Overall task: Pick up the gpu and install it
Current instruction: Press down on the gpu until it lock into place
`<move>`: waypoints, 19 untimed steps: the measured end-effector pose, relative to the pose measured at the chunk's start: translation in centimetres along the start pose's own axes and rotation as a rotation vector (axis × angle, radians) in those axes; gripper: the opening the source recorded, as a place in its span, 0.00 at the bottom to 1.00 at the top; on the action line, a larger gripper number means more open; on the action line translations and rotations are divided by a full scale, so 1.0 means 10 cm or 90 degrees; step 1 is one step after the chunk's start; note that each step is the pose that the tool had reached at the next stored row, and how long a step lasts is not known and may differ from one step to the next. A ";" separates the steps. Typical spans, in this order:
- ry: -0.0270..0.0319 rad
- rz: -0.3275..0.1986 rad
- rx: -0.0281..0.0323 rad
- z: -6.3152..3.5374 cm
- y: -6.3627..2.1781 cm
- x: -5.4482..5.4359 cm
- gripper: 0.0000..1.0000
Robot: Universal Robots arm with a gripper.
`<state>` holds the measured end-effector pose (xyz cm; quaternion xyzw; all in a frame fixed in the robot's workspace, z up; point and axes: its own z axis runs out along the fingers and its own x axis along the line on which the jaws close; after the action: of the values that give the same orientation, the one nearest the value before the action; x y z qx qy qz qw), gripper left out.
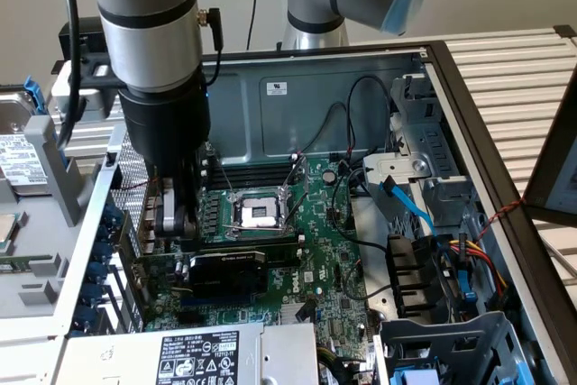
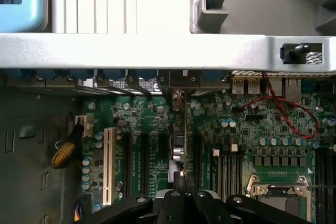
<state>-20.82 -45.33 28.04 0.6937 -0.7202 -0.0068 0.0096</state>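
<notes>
1. at the exterior view's left, my gripper (image 1: 178,214) hangs low inside the open computer case (image 1: 297,87), over the rear edge of the motherboard (image 1: 315,259); its fingers are pressed together, and i cannot make out anything pinched between them.
2. just right of and below my gripper in that view, the gpu (image 1: 227,270) sits on the motherboard, black shroud with white lettering facing the camera, long axis running left to right across the board.
3. judgement: the card looks seated or nearly seated in its slot; full seating cannot be confirmed.
4. in the wrist view, my gripper (image 2: 181,203) sits directly above a thin card edge running away toward the case's rear wall.
5. further right, the cpu socket (image 1: 260,214) lies bare, well clear of the card.
</notes>
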 end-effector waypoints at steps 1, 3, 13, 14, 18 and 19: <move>-0.0001 0.000 0.0060 0.002 0.018 0.00 0.11; -0.0001 0.000 0.0171 0.005 0.045 0.00 0.11; 0.0003 0.000 0.0272 0.048 0.048 -0.01 0.11; 0.0004 0.000 0.0277 0.052 0.048 -0.02 0.11; 0.0004 0.000 0.0291 0.067 0.053 -0.04 0.11; 0.0004 0.000 0.0294 0.072 0.056 -0.04 0.11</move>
<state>-21.39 -44.95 27.34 0.6936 -0.7203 0.0100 -0.0062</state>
